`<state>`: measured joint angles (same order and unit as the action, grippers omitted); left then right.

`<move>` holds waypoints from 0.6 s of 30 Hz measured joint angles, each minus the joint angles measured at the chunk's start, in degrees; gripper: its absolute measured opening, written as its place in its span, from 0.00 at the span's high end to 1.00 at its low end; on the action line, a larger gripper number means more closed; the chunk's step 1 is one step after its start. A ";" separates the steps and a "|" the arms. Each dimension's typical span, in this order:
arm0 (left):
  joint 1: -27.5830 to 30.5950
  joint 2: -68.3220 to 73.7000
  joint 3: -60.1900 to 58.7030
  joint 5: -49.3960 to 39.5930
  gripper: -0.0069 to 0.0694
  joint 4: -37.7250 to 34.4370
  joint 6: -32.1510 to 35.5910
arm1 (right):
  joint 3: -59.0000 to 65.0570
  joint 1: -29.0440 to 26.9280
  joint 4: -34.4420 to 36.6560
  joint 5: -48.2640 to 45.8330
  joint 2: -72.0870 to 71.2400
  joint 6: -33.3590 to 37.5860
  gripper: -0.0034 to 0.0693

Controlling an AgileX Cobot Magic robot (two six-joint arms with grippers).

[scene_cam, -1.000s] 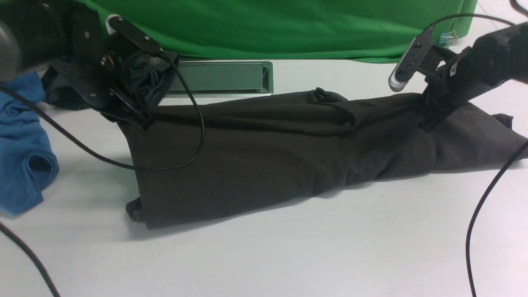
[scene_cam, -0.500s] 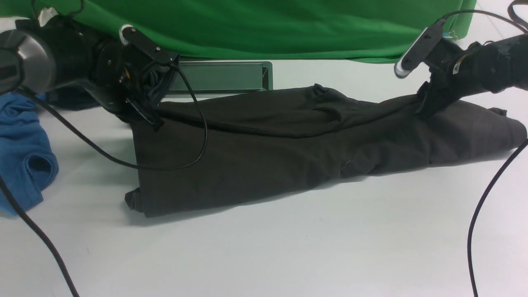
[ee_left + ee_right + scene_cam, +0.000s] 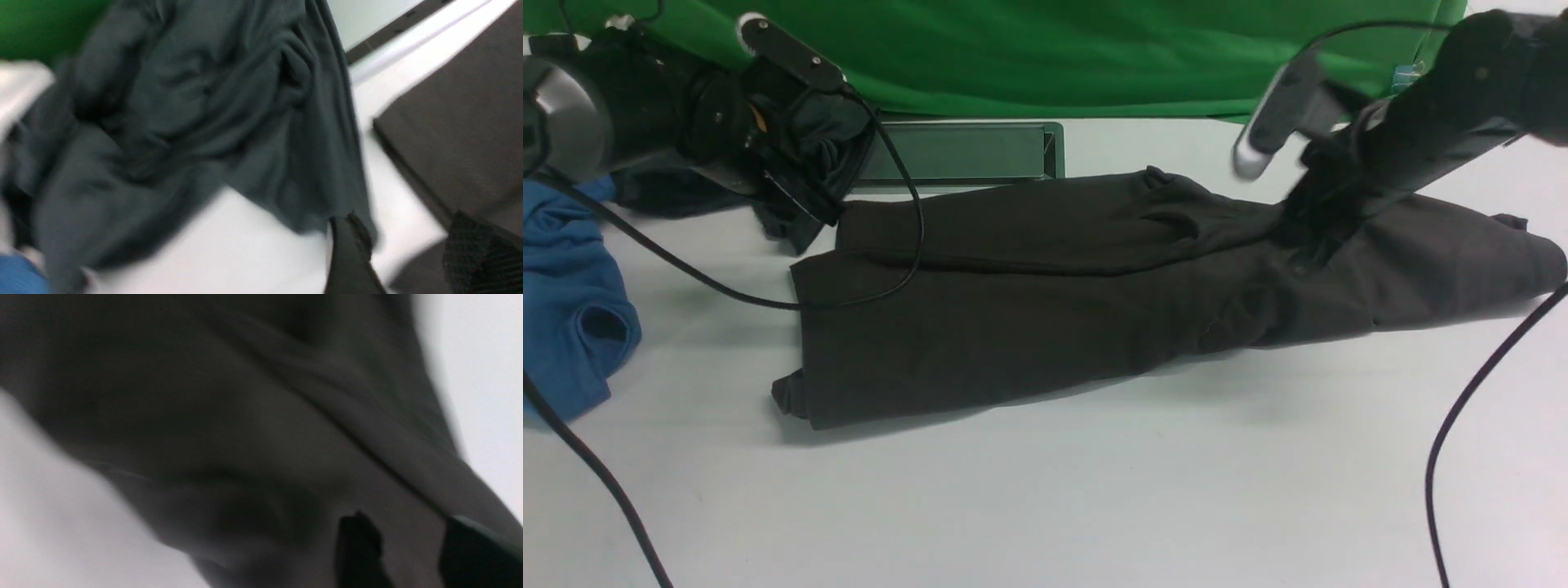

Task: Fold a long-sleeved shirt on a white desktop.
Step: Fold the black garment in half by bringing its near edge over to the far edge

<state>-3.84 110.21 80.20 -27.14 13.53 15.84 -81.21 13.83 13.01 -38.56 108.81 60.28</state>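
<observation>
The long-sleeved shirt (image 3: 1054, 310), very dark brownish-black, lies folded into a long band across the white desktop (image 3: 1094, 490). My left gripper (image 3: 800, 216) hovers just off the shirt's far left corner. In the left wrist view this gripper (image 3: 408, 241) is open, with bare desktop and the shirt's corner (image 3: 457, 134) showing beyond the gap. My right gripper (image 3: 1308, 243) hangs low over the shirt's right part. The right wrist view is blurred but shows that gripper (image 3: 412, 539) open above the dark fabric (image 3: 204, 416), with nothing pinched.
A slate-grey garment (image 3: 825, 139) is bunched behind my left gripper. A bright blue shirt (image 3: 564, 310) lies at the left edge. A metal hatch (image 3: 964, 155) sits in front of the green backdrop (image 3: 1054, 49). Black cables (image 3: 1462, 425) trail over the desktop on both sides.
Both grippers have opened and let go of the shirt's far edge, which has settled flat. The left gripper drew back toward the backdrop. The right gripper swung left over the shirt.
</observation>
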 joint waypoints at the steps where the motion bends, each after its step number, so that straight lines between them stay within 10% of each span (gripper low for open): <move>1: -0.07 -0.51 0.00 -1.16 0.54 -2.28 -0.07 | 0.00 0.23 1.86 0.43 0.41 2.89 0.43; 6: -4.06 -7.03 -2.91 -9.01 0.87 -19.02 8.33 | 0.00 0.79 4.56 7.82 3.77 12.98 0.18; 18: -13.37 -20.87 -23.72 -0.70 0.89 -24.06 9.81 | -2.40 1.91 13.95 10.84 10.29 21.00 0.19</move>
<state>-17.21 89.34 56.48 -27.84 -10.52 25.65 -83.60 15.74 26.96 -27.72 119.10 81.28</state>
